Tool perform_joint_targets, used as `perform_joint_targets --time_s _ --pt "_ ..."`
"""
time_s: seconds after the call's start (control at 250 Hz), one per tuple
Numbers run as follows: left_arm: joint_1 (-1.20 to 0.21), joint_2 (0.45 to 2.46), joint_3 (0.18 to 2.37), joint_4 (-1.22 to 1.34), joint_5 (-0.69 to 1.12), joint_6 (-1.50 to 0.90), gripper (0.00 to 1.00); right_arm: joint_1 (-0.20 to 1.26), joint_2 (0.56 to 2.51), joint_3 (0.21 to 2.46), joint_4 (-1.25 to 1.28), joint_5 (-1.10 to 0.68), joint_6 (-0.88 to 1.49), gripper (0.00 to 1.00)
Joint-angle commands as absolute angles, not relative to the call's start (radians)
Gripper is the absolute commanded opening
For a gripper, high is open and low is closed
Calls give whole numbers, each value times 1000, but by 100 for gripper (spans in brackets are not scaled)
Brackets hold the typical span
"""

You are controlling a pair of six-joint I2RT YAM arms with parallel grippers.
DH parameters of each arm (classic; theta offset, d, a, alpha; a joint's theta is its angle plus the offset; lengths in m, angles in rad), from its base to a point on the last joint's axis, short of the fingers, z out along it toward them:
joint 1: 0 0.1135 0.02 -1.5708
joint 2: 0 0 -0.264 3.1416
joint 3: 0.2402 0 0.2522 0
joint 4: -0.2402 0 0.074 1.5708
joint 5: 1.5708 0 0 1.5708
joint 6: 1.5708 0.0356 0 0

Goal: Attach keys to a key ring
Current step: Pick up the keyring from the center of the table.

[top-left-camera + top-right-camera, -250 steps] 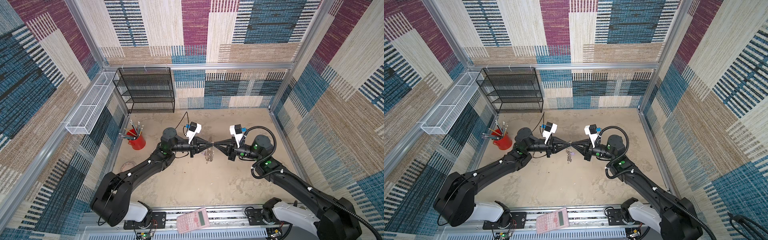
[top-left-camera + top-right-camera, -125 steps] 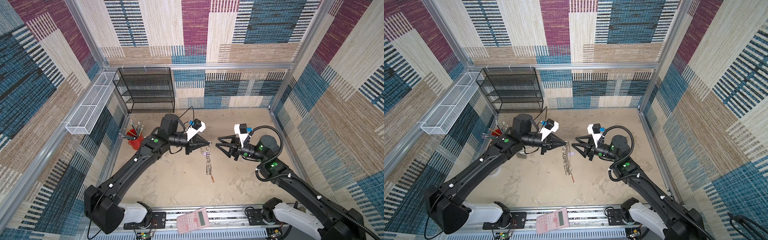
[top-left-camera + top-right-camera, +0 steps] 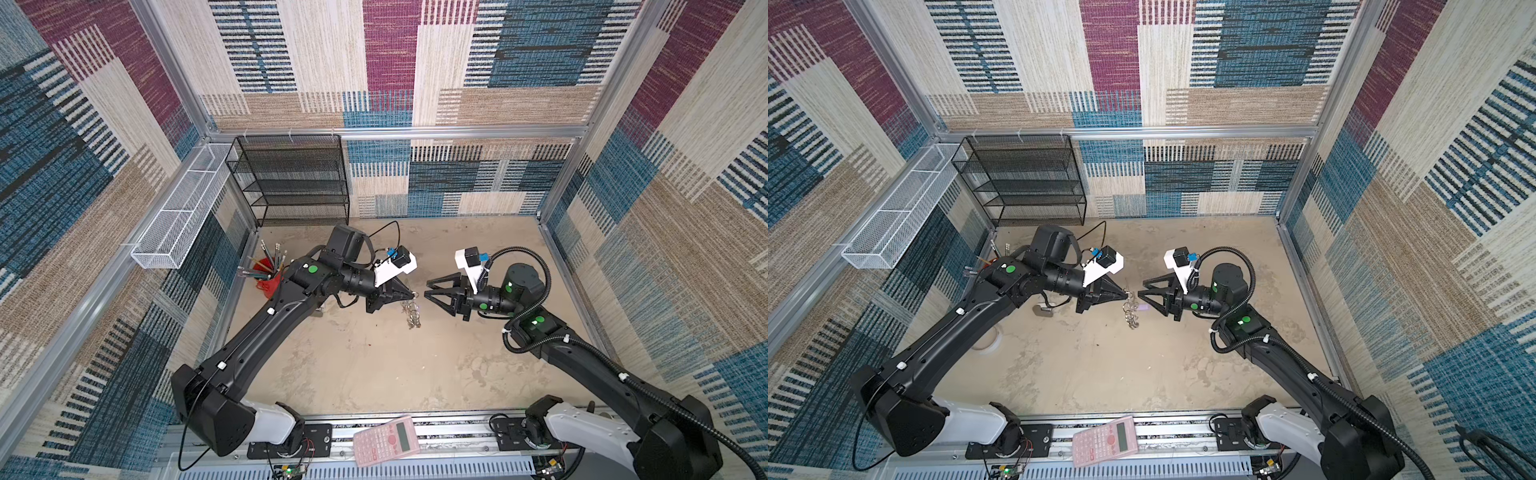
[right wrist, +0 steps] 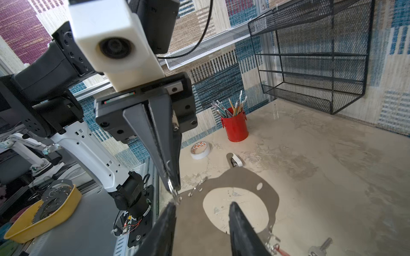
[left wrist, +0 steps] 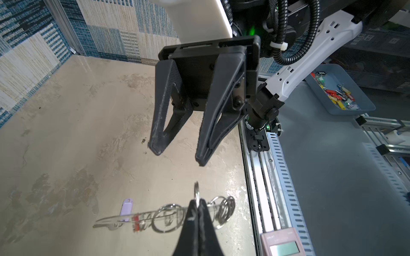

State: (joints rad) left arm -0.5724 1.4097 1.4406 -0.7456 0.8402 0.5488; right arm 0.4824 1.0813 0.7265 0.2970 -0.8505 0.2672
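Blur is my main trouble. In the left wrist view the key ring smears into a pale strip under overlapping silver split rings, and the red key is only a streak on it. The lilac key reads sharper, but I cannot tell whether it hangs from the band or lies on the table. The right wrist view cuts off the band's lower end, leaving a silver key blade at the frame edge; I cannot say which key it belongs to. In both top views the ring is just a small wire tangle.

I take the red pencil cup as my marker. The key ring hangs well apart from it, over mid-table. The left gripper sits between cup and ring on a roughly level forearm, its jaws clamped tight on one split ring at the top of the band, with the rest dangling below. The right gripper is beyond the ring from the cup, level and pointing back at the left one. Its jaws are parted with nothing between them, and their tips are near the ring but apart from it.
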Motion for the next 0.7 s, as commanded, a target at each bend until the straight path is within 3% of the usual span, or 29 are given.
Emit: perform_joint_targets --time_s 0.0,0.44,0.664,0.696 --pt "-578 1430 1473 -795 841 610 0 488 1091 736 342 -904 268 40" --pt "-599 1480 1525 -843 850 633 0 518 1120 744 330 -905 245 26" --pt "-601 1478 1522 -824 868 626 0 523 1133 745 320 -901 235 0" --pt "-601 1478 1521 -823 866 626 0 525 1132 744 318 -899 235 0"
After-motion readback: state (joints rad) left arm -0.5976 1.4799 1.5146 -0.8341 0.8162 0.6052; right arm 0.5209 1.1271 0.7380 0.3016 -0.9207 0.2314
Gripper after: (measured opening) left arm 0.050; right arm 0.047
